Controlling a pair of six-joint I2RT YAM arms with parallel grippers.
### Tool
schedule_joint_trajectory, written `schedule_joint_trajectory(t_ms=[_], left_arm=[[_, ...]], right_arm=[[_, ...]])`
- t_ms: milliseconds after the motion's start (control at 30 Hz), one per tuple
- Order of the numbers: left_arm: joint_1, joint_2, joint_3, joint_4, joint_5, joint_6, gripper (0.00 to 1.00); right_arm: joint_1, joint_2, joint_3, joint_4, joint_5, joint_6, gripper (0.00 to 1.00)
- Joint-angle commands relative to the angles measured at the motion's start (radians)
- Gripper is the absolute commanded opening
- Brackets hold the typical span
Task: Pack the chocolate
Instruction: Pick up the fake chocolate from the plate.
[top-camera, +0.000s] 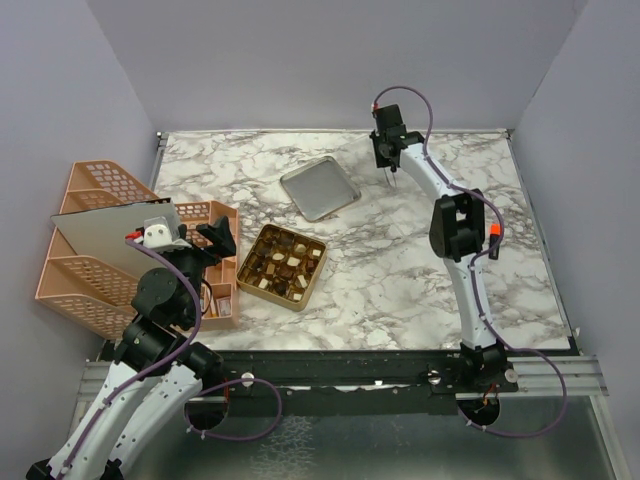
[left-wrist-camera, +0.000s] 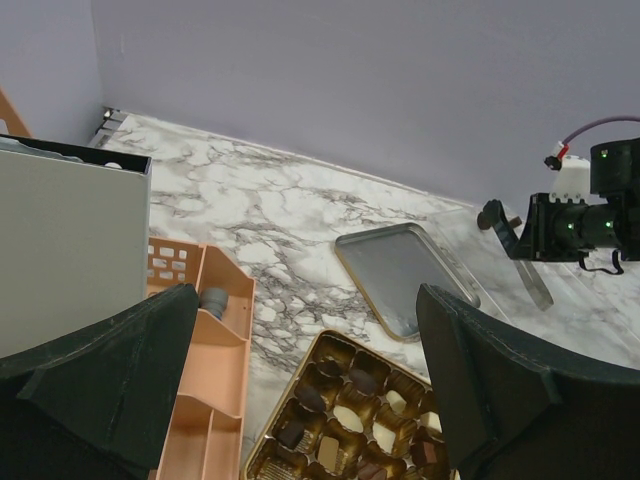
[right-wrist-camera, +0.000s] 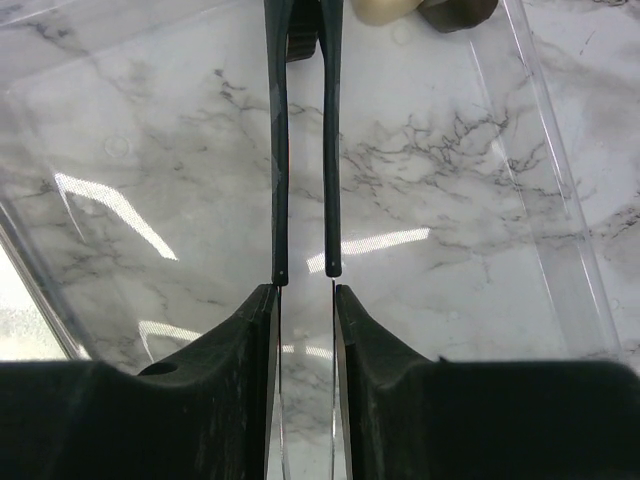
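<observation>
1. The marble table (top-camera: 420, 290) is carrying everything we are looking at.
2. A peach desk organiser (top-camera: 95, 185) is standing just to the left of the golden tray (top-camera: 252, 252). A grey board (top-camera: 100, 230) is leaning in its slots.
3. A square tin lid (top-camera: 320, 188) is lying just beyond the golden tray, apart from it, with its silver inside facing up.
4. The golden tray is sitting turned slightly askew. Its grid of compartments is holding most of the chocolate (top-camera: 285, 262), a mix of dark brown, light brown and cream-white pieces.
5. A clear plastic tray (right-wrist-camera: 480, 200) is lying on the marble beyond and to the right of the golden tray, past the tin lid.
6. The left gripper (left-wrist-camera: 308, 300) is hovering just left of the golden tray, over the organiser's edge. Its jaws are spread wide and are gripping nothing.
7. The right gripper (right-wrist-camera: 306, 292) is reaching down over the clear plastic tray, well away from the golden tray. Its jaws are standing a narrow gap apart and are pinching a pair of thin dark tweezers (right-wrist-camera: 277, 180).
8. A small dark thing is showing between the tweezer blades. We cannot tell what it is.
9. A cream piece (right-wrist-camera: 385, 8) and a dark brown piece (right-wrist-camera: 455, 12) are lying loose just beside the blades.
</observation>
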Motion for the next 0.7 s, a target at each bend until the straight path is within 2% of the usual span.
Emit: schedule_joint_trajectory(t_ms=[0, 200, 467, 667], left_arm=[[0.002, 0.004, -0.011, 0.019, -0.002, 0.005, 0.99], [0.002, 0.002, -0.009, 0.018, 0.002, 0.003, 0.99], [0.003, -0.005, -0.011, 0.015, 0.001, 0.002, 0.99], [0.002, -0.006, -0.010, 0.013, 0.004, 0.002, 0.99]], right_arm=[[-0.006, -0.119, -0.063, 0.033, -0.030, -0.019, 0.29], [-0.005, -0.116, -0.045, -0.046, -0.059, -0.021, 0.33], [-0.006, -0.165, -0.123, -0.061, -0.095, 0.003, 0.29], [-0.007, -0.142, -0.096, -0.085, -0.036, -0.017, 0.33]])
